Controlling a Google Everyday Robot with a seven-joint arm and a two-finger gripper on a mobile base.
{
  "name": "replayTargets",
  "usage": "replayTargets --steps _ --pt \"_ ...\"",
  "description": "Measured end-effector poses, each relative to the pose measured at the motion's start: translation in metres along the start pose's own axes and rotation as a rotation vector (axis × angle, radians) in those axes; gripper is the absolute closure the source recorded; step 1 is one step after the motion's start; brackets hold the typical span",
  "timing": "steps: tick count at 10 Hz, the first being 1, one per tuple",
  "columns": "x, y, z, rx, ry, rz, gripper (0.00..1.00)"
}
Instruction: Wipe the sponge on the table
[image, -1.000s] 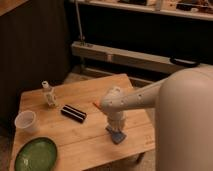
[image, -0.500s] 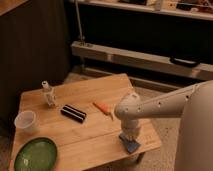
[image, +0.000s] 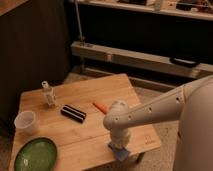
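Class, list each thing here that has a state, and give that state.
sponge: just above the table, near edge, held in the gripper.
gripper: low, closed on the sponge.
black bar: lying flat.
orange stick: lying flat.
cup: upright.
small bottle: upright.
green plate: flat, nothing on it.

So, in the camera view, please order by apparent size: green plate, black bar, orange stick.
1. green plate
2. black bar
3. orange stick
The plate is nearest the camera, yet clearly largest. The gripper is at the sponge near the table's front edge.
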Motion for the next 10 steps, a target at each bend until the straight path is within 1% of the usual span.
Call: replayTargets --steps 1,3,4,8,9,10 --pt "-0.008 0.021 -0.006 -0.013 -0.015 -0.035 1.00" --pt "-0.021 0.054 -0.016 -0.038 -0.041 -0.092 1.00" --pt "-0.024 0.065 -0.017 -0.049 -0.046 -0.118 1.00" --pt "-0.040 0.098 -0.019 -0.076 -0.070 -0.186 1.00" --pt "-0.044 0.103 -0.019 -0.080 -0.078 -0.194 1.00" --pt "-0.054 0.110 -0.019 -0.090 -0.095 -0.194 1.00"
